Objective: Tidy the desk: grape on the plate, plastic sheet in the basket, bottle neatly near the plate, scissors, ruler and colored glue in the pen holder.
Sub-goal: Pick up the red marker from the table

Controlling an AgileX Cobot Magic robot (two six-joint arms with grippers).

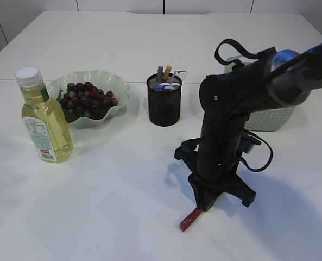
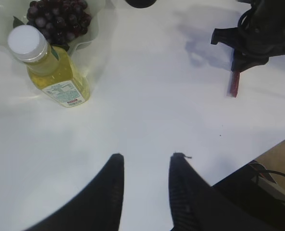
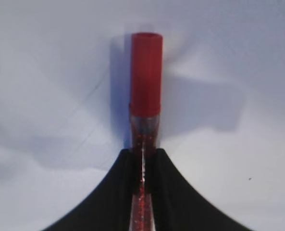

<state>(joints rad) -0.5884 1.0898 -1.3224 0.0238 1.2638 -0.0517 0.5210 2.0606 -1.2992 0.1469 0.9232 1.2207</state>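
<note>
A colored glue tube (image 3: 145, 72) with a red cap and red glitter lies on the white table, also seen in the exterior view (image 1: 190, 219). My right gripper (image 3: 143, 151) points down over it, and both jaws press on the tube's glittery body. My left gripper (image 2: 147, 156) hangs open over bare table near the front edge, holding nothing. The yellow bottle (image 1: 44, 117) stands upright left of the plate (image 1: 122, 89), which holds the grape bunch (image 1: 87, 99). The black mesh pen holder (image 1: 164, 100) holds several items I cannot tell apart. The plastic sheet is out of view.
A pale woven basket (image 1: 272, 117) stands at the back right, partly behind the right arm (image 1: 226, 125). The table's front edge (image 2: 272, 144) and cables beyond it show in the left wrist view. Bare tabletop stretches between the bottle and the glue.
</note>
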